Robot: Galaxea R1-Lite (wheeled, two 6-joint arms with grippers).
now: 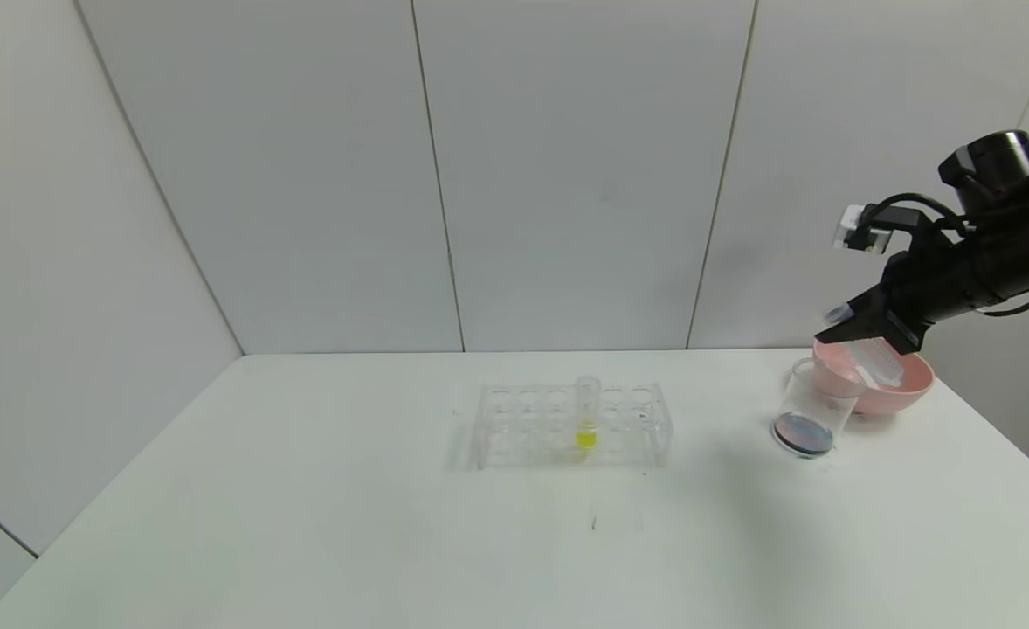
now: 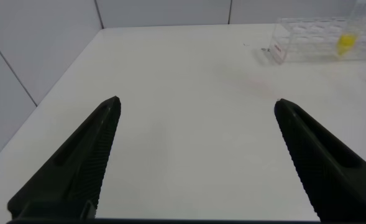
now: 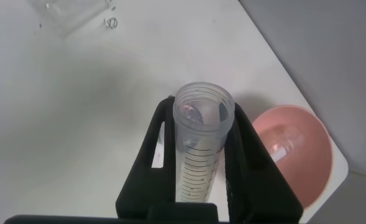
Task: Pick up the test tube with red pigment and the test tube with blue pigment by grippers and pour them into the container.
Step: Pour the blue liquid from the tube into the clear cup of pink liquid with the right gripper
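My right gripper (image 1: pixel 855 336) is shut on a clear, graduated test tube (image 1: pixel 880 362) that looks empty. It holds the tube tilted just above the container (image 1: pixel 807 411) and the pink bowl (image 1: pixel 903 389). The tube also shows in the right wrist view (image 3: pixel 202 134), open mouth towards the camera, between the two fingers (image 3: pixel 248 162). The container, a clear beaker, holds a shallow dark layer tinted blue and red. No tube with red or blue liquid shows. My left gripper (image 2: pixel 197 102) is open and empty, low over the table's left part, out of the head view.
A clear tube rack (image 1: pixel 571 424) stands mid-table with one tube of yellow liquid (image 1: pixel 586 419) in it; it also shows in the left wrist view (image 2: pixel 319 40). The pink bowl (image 3: pixel 291 149) sits near the table's right back corner with a small whitish object inside.
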